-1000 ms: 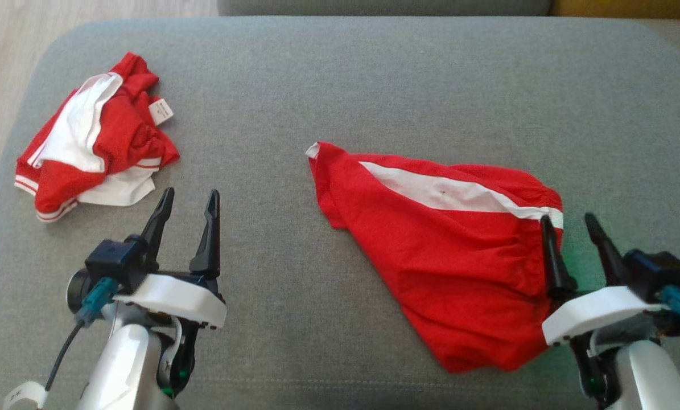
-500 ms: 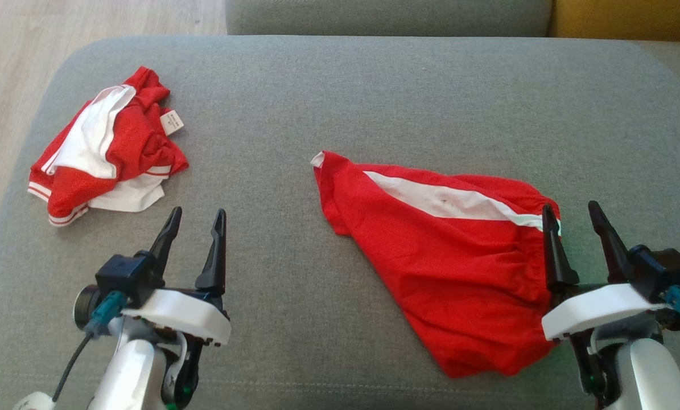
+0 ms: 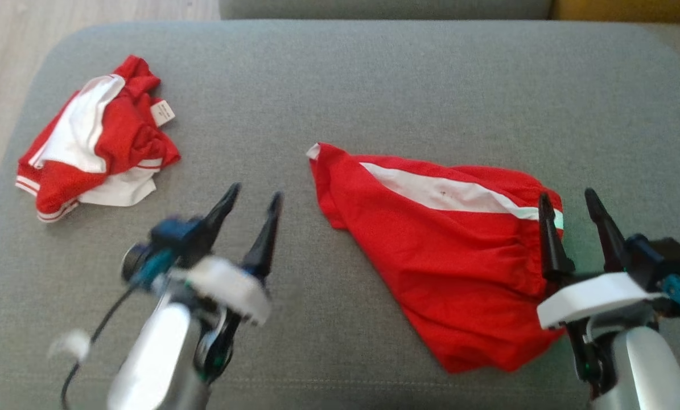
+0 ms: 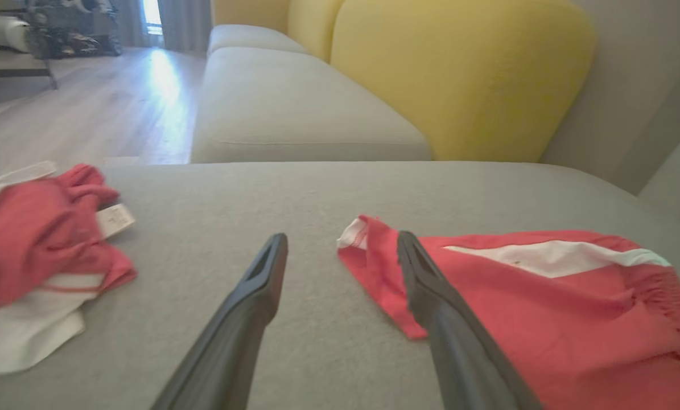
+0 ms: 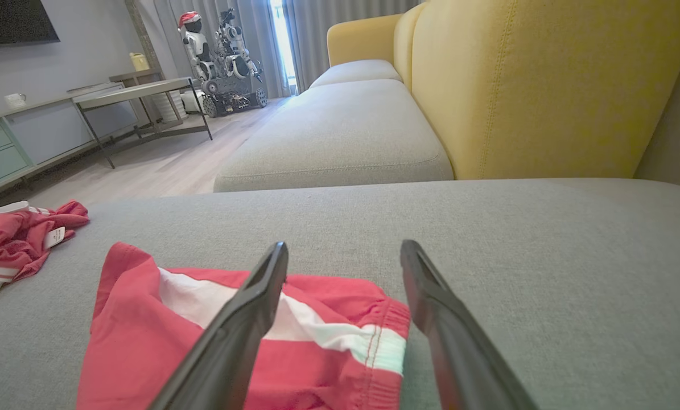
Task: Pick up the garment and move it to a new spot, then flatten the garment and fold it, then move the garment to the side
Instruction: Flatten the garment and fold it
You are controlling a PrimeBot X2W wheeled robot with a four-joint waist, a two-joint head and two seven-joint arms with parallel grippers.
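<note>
Head view | red shorts [image 3: 448, 256] centre-right on grey cushion [image 3: 374, 85] | right claw [image 3: 566, 196] open beside waistband [image 5: 388, 341], likely to pinch it | left claw [image 3: 255, 192] open, aimed at hem corner [image 3: 315, 151]

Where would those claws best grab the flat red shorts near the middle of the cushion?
Probably at the red shorts' ends: right gripper from the right on the gathered waistband, left gripper from the left on the hem corner that sticks out.

Head view steeply down on cushion [image 3: 408, 80]; wrist views low, facing yellow backrest [image 4: 459, 74]; all share garment [image 3: 448, 250].
</note>
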